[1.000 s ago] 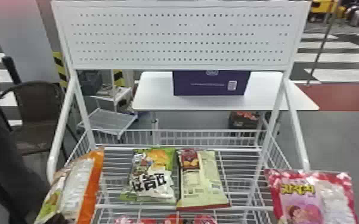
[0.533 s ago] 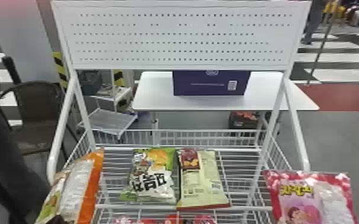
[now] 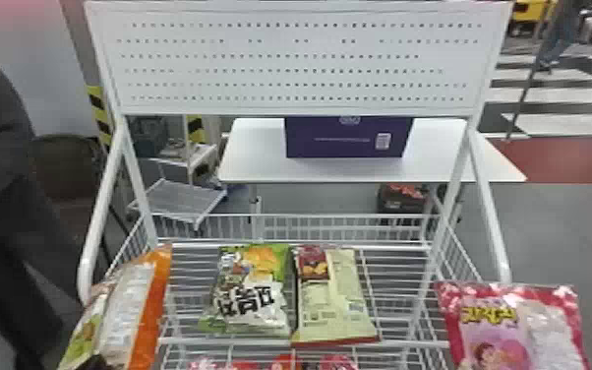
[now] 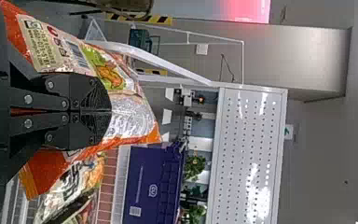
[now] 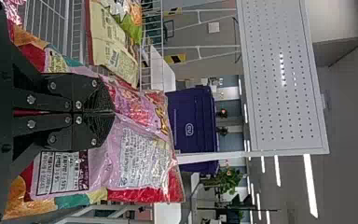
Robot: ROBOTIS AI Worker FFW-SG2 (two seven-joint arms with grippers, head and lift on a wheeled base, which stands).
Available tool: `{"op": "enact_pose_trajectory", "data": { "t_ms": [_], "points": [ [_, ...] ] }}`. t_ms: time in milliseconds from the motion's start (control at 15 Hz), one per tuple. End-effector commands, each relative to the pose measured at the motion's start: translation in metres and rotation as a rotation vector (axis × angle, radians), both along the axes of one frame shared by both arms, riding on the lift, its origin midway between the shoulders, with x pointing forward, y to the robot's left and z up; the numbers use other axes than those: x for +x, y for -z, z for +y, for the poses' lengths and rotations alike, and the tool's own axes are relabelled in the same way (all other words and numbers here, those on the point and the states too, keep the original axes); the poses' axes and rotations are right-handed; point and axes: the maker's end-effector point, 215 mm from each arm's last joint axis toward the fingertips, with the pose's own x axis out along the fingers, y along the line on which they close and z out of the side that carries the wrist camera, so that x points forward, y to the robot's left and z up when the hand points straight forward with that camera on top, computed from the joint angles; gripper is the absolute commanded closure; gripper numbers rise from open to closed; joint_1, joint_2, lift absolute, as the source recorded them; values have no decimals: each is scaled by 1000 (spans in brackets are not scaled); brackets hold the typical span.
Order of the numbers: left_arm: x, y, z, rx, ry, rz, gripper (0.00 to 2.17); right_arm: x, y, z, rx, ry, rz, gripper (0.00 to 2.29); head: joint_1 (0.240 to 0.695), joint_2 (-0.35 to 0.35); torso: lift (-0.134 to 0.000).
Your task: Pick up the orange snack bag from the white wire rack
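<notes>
- Well, the left gripper [image 3: 95, 363] has its fingers clamped on the orange snack bag [image 3: 145, 315], pinching its film into creases.
- The right gripper [image 5: 113, 112] is closed on a pink snack bag [image 3: 501, 339] at the right side of the white wire rack [image 3: 305, 64].
- The orange snack bag is glossy and crinkled, with orange edges, a silvery-white panel, a green patch and a printed label with a barcode.
- It is at the rack's left side, near the left post.
- Its long axis slants, the upper end leaning right and away toward the rack, the lower end left and nearer; its exact tilt is hard to judge, as the head view cuts off the bottom.
- On the shelf, a green-and-white snack bag [image 3: 253, 290] lies just beside a pale yellow one [image 3: 332, 295].
- Behind, a purple box [image 3: 344, 140] sits on a white table [image 3: 251, 165].
</notes>
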Motion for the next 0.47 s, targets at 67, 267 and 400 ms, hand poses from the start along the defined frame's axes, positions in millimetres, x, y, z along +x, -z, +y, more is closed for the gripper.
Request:
{"op": "enact_pose_trajectory", "data": {
  "t_ms": [67,267,400],
  "points": [
    [-1,0,0,-1,-1,-2,1889,1,-1,3,3,-7,-2,2142,499,0,0],
    [-1,0,0,-1,2,-1,1889,1,-1,4,5,-7,-4,2142,499,0,0],
    [-2,1,0,0,3,0,1889,1,0,4,8,-5,-2,2142,499,0,0]
  ]
}}
